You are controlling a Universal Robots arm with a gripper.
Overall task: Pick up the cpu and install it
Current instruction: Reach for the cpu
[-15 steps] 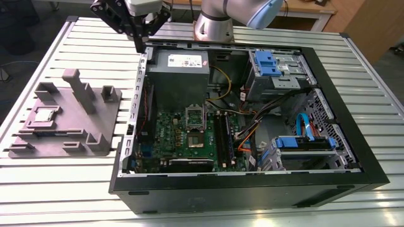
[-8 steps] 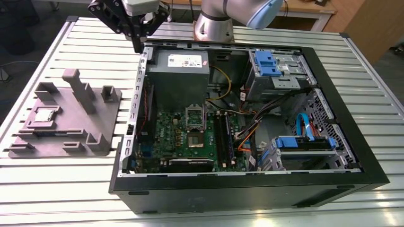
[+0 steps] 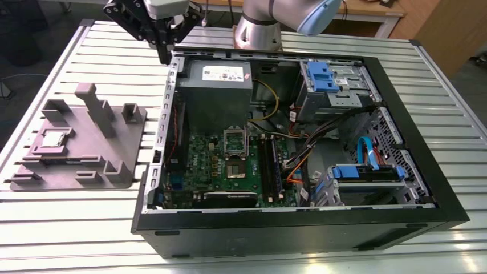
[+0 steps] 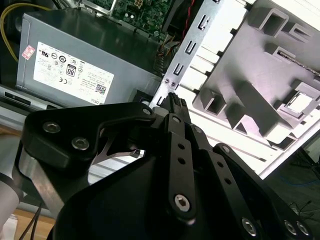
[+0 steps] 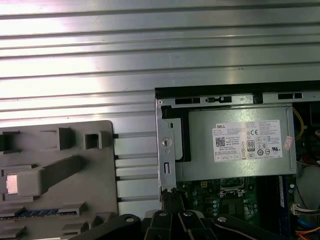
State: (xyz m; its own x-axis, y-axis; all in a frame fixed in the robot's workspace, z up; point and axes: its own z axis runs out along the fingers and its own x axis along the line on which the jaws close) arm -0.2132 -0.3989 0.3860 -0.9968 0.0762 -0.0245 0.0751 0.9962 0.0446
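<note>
The cpu (image 3: 52, 138) is a small silvery square lying in a recess of the grey fixture plate (image 3: 84, 165), on the exterior view's left of the open computer case (image 3: 304, 228). Both wrist views show it too: cpu (image 4: 300, 102), cpu (image 5: 17, 183). My gripper (image 3: 163, 52) hangs above the case's back corner nearest the plate, well away from the cpu. Its black fingers (image 4: 176, 107) meet at the tips with nothing between them. The motherboard (image 3: 202, 165) lies inside the case, with the socket (image 3: 234, 153) near its middle.
The silver power supply (image 3: 216, 85) sits just below the gripper. Blue drive cages (image 3: 329, 77) and loose cables fill the case on the exterior view's right. Upright blocks (image 3: 95, 108) rise from the fixture plate. Slatted metal table (image 3: 76, 228) surrounds both.
</note>
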